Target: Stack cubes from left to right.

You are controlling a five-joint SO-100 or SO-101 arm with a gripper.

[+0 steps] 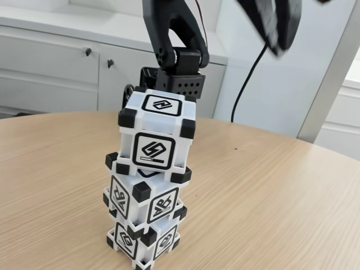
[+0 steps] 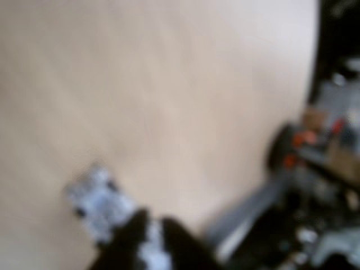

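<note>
Fixed view, left side: a bare stretch of the wooden table (image 1: pixel 50 185) with white cabinets (image 1: pixel 50 62) behind it. Left of centre stands a column of three cubes. The bottom cube (image 1: pixel 143 242) rests on the table near the lower edge; the middle cube (image 1: pixel 143 199) sits on it, both turned with a corner toward the camera. The top cube (image 1: pixel 157 132) sits on the middle one, turned to a different angle and slightly tilted, so the column is not square, but it stands with nothing touching it. Directly behind the column is the arm's base (image 1: pixel 180 79), with the black arm rising out of the top edge. Further right, at the upper edge, the gripper (image 1: pixel 275 28) hangs motion-blurred, well above and to the right of the column and apart from every cube; a black cable (image 1: pixel 247 79) drops below it. In the wrist view, badly blurred, a light blur that is probably the column (image 2: pixel 98 199) lies at lower left, with the dark fingertips (image 2: pixel 135 225) at the bottom edge beside it. How far the jaws stand apart cannot be told from either view; nothing appears to be held. Judgement: all three cubes are stacked and no loose cube is seen on the table, so the stacking appears complete. The skewed top cube is the one risk.
</note>
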